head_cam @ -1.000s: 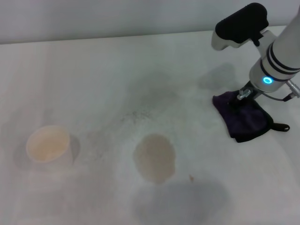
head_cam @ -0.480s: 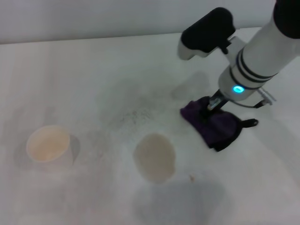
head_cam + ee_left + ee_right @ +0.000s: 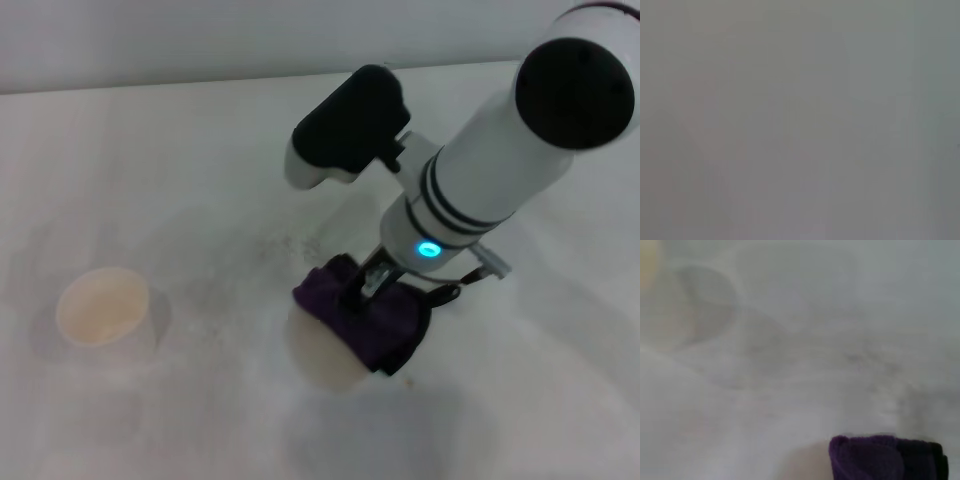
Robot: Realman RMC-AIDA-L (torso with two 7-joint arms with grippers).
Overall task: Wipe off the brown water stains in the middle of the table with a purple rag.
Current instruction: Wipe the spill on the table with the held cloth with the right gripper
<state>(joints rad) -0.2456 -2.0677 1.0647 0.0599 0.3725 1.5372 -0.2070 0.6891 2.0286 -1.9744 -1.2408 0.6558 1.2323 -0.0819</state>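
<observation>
White and matte with faint grey smudges, the table (image 3: 180,140) fills the head view, a pale cup (image 3: 102,307) at its left edge and the left arm out of sight. At lower centre the right gripper (image 3: 372,283) presses down clenched on the purple rag (image 3: 368,320), which overlaps the upper right of the brown water stains (image 3: 318,358). The uncovered stain lies toward the lower left of the rag, so I judge the wipe should run that way.

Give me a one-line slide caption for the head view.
Right gripper presses the purple rag onto the brown water stains on the table.
</observation>
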